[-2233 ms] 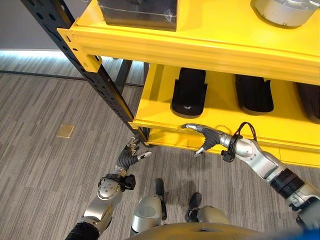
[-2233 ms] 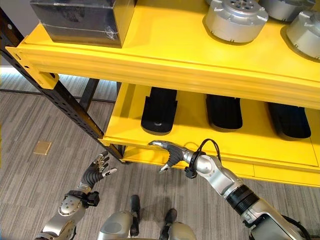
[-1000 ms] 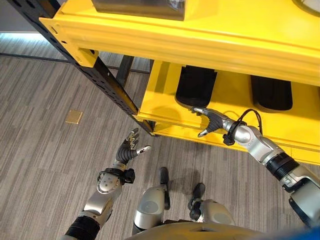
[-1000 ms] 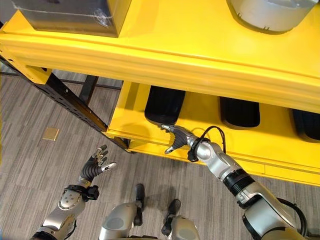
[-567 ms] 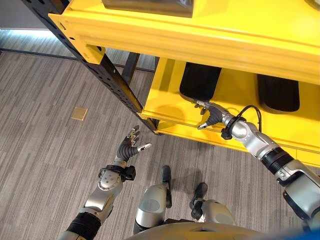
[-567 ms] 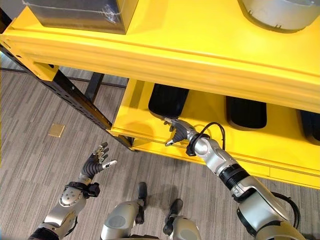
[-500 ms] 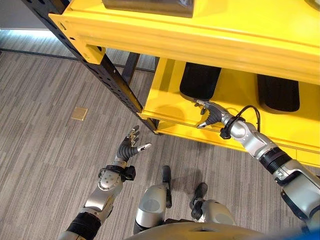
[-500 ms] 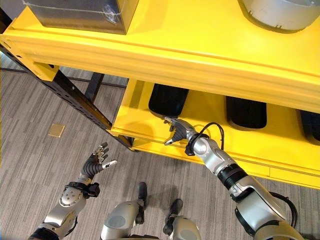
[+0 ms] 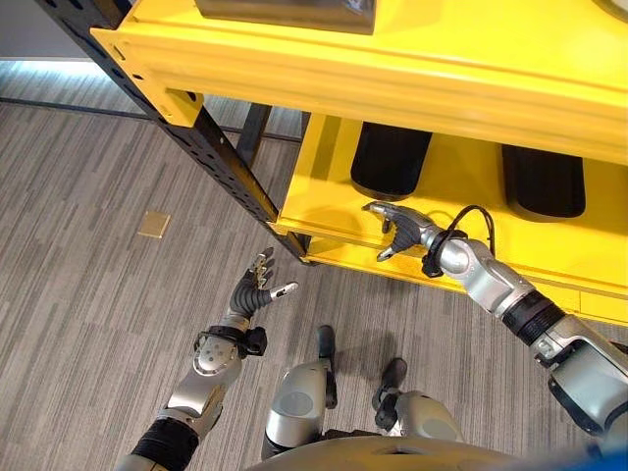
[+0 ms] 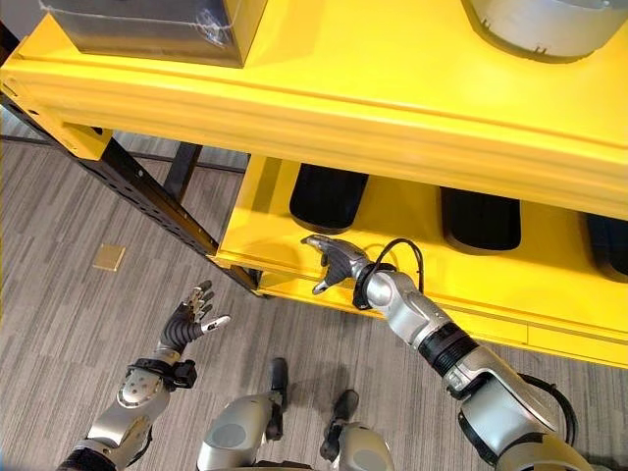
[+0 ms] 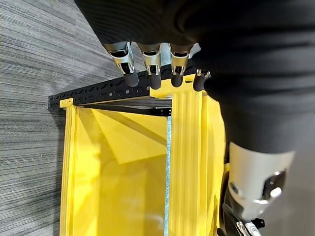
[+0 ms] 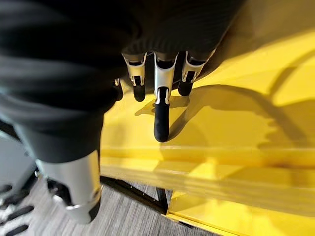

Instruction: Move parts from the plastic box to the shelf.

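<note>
Grey plank floor, yellow shelf (image 9: pixel 324 201); black parts (image 9: pixel 391 160) look rigid, smooth, I'd grip sides; right robot hand (image 9: pixel 397 228) and left robot hand (image 9: pixel 253 292) both relaxed-open, empty.

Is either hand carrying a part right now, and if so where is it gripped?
Nothing is held. The right hand hovers open over the front edge of the lower yellow shelf, near a black part. The left hand is open over the floor.

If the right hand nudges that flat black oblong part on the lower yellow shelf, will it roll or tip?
Probably neither: the flat black oblong part lies low and broad on the lower yellow shelf, so it would likely slide. It looks rigid. The open right robot hand holds nothing.
</note>
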